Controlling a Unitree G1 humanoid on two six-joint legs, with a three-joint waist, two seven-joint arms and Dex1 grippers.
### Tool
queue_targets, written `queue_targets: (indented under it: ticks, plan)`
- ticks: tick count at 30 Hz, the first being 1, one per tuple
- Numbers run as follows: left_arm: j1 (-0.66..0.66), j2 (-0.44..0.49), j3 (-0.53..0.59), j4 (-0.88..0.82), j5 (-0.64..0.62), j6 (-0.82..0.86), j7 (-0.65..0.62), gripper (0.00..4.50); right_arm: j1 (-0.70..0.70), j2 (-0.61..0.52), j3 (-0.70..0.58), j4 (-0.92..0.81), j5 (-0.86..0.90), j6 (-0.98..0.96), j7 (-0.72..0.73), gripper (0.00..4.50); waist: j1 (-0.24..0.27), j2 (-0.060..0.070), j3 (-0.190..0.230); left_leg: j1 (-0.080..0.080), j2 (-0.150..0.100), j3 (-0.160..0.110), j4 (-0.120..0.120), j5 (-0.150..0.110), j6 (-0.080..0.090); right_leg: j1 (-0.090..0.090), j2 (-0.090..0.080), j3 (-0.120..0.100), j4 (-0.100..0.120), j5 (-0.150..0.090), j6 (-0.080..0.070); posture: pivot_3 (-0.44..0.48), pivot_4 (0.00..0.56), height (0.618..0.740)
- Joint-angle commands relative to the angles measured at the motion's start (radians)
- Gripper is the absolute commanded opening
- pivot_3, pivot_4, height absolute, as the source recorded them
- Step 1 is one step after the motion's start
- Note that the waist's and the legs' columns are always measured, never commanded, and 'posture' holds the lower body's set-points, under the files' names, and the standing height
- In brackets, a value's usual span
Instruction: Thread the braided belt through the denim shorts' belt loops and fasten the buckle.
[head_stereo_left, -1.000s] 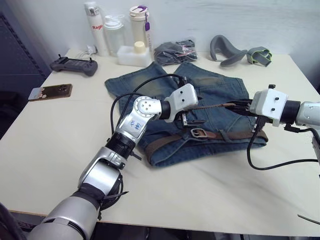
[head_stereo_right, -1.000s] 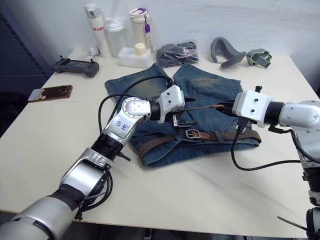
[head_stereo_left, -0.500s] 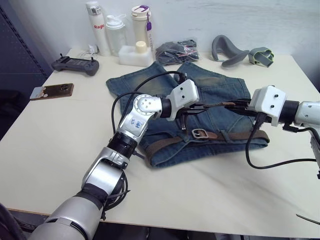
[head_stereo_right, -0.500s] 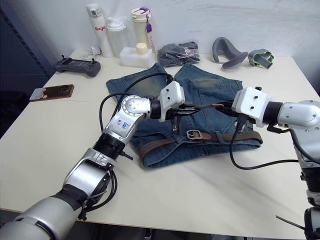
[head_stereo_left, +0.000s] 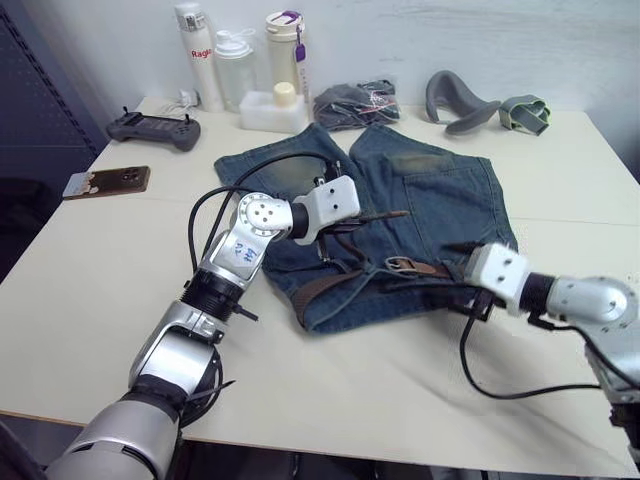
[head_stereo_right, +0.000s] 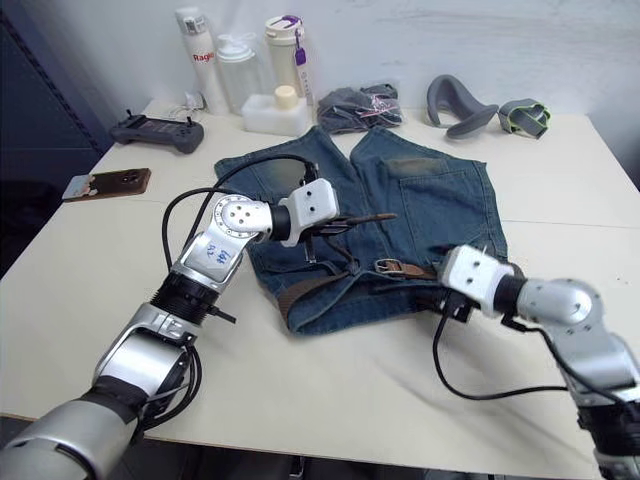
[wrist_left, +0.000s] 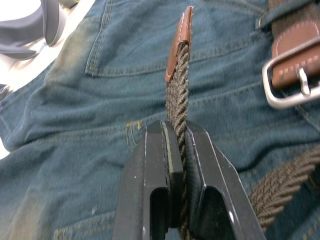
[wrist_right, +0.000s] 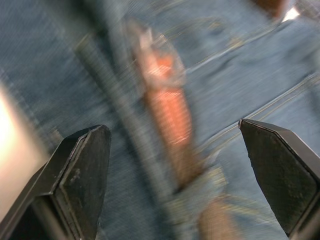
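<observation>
The denim shorts (head_stereo_left: 440, 190) lie flat in the middle of the table, waistband toward me. The braided belt (wrist_left: 179, 75) runs along the waistband, and its brown-tipped free end sticks out over the shorts. My left gripper (head_stereo_left: 347, 224) is shut on this strap a little behind the tip (wrist_left: 186, 30). The silver buckle (head_stereo_left: 402, 264) lies on the waistband, near a belt loop (wrist_left: 274, 16). My right gripper (head_stereo_left: 450, 272) hovers low at the right part of the waistband, open, with nothing between its fingers (wrist_right: 82, 170).
At the back stand bottles (head_stereo_left: 215, 60) and a white box (head_stereo_left: 272, 108), beside a dark bundle in a bag (head_stereo_left: 358, 102) and grey gear (head_stereo_left: 460, 100). A controller (head_stereo_left: 152, 130) and a phone (head_stereo_left: 107, 182) lie at the left.
My right gripper let go of the belt tip, opened, and dropped to the waistband's right part. My left gripper shut on the strap and drew it slightly left.
</observation>
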Motion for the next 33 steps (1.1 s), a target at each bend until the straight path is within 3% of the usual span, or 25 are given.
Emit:
queue_targets:
  ticks: [1,5,8,15,16,25,33]
  plan:
    - [-0.002,0.005,0.013,-0.034,0.008,0.002,0.008,0.00,-0.013,0.012,0.003,0.004,-0.068,-0.066,-0.051,4.39,-0.002,0.000,0.000,0.000,0.000,0.000,0.000,0.000,0.000,0.000,0.000,0.000,0.000,0.000,0.000,0.000,0.150,0.631]
    - [0.000,0.008,0.009,-0.043,0.017,-0.008,0.003,0.00,-0.034,0.054,0.006,0.014,-0.082,-0.093,-0.086,4.39,-0.011,0.000,0.000,0.000,0.000,0.000,0.000,0.000,0.000,0.000,0.000,0.000,0.000,0.000,0.000,0.000,0.150,0.631]
    - [0.007,0.012,0.011,-0.052,0.015,-0.012,-0.007,0.00,-0.034,0.076,0.014,0.012,-0.093,-0.090,-0.101,3.65,-0.015,0.000,0.000,0.000,0.000,0.000,0.000,0.000,0.000,0.000,0.000,0.000,0.001,0.000,0.000,0.000,0.150,0.631]
    - [0.009,0.024,0.030,-0.045,0.007,-0.016,-0.008,0.00,-0.032,0.141,0.035,0.035,-0.115,-0.075,-0.135,0.30,-0.017,0.000,0.000,0.000,0.000,0.000,0.000,0.000,0.000,0.000,0.000,0.000,0.001,0.000,0.000,0.000,0.150,0.631]
    - [0.008,0.026,0.031,-0.042,0.008,-0.016,-0.007,0.00,-0.029,0.158,0.034,0.034,-0.110,-0.065,-0.144,0.06,-0.017,0.000,0.000,0.000,0.000,0.000,0.000,0.000,0.000,0.000,0.000,0.000,0.001,0.000,0.000,0.000,0.150,0.631]
    - [0.020,0.054,0.034,-0.056,0.028,-0.007,0.003,0.00,-0.046,0.263,0.002,-0.018,-0.044,0.117,-0.212,0.06,-0.020,0.000,0.000,0.001,0.000,-0.001,0.000,0.001,-0.001,-0.001,0.001,0.001,0.003,0.000,0.000,0.000,0.150,0.631]
    - [0.055,0.097,0.024,-0.077,0.046,-0.010,-0.014,0.00,-0.094,0.347,-0.050,-0.132,0.118,0.387,-0.248,0.06,-0.021,0.000,-0.001,0.002,0.000,-0.003,0.000,0.001,-0.002,-0.001,0.003,0.002,0.004,0.000,0.000,0.000,0.150,0.631]
